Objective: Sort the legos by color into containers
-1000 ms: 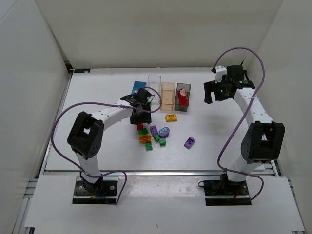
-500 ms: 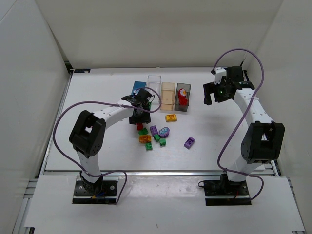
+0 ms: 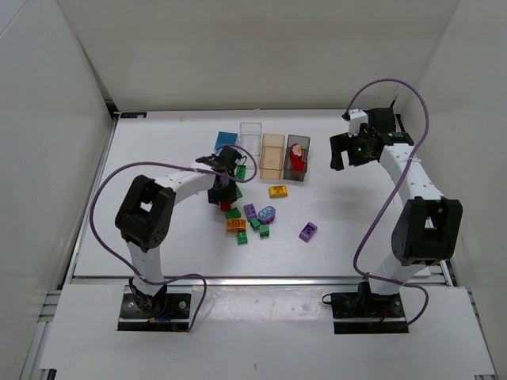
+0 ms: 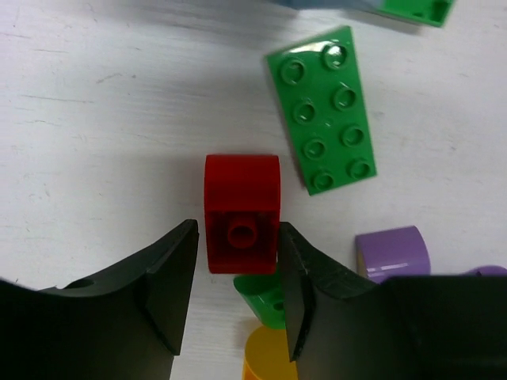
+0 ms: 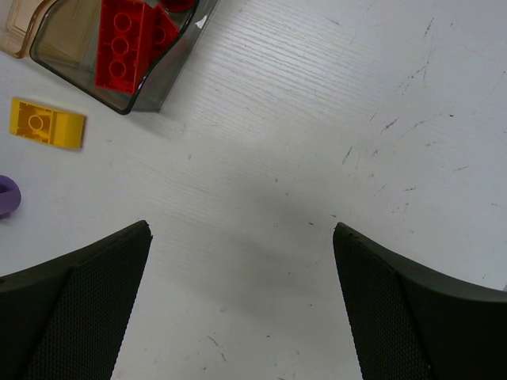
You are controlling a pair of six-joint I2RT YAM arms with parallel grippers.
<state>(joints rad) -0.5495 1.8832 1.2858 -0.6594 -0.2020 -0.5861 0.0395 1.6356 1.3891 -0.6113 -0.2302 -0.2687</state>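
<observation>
Left gripper [image 4: 237, 231] half-narrowed astride red brick [image 4: 242, 198] at the pile's far edge: one pad touching, a sliver of table [image 4: 95, 95] at the other, not yet clamped. Best to centre, squeeze the smooth sides and lift straight, clear of green plate [image 4: 325, 111] just beside, then go to dark grey bin [image 5: 158, 79] holding reds. Left arm elbow-bent, wrist pointing down. Right gripper [image 5: 242, 229] wide, empty, right of the bins.

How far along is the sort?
Done: red bricks lie in the dark grey bin. In hand: left gripper straddles a red brick on the table, not lifted. Left: green plate, purple brick, yellow brick and others lie loose; right gripper open, empty.
</observation>
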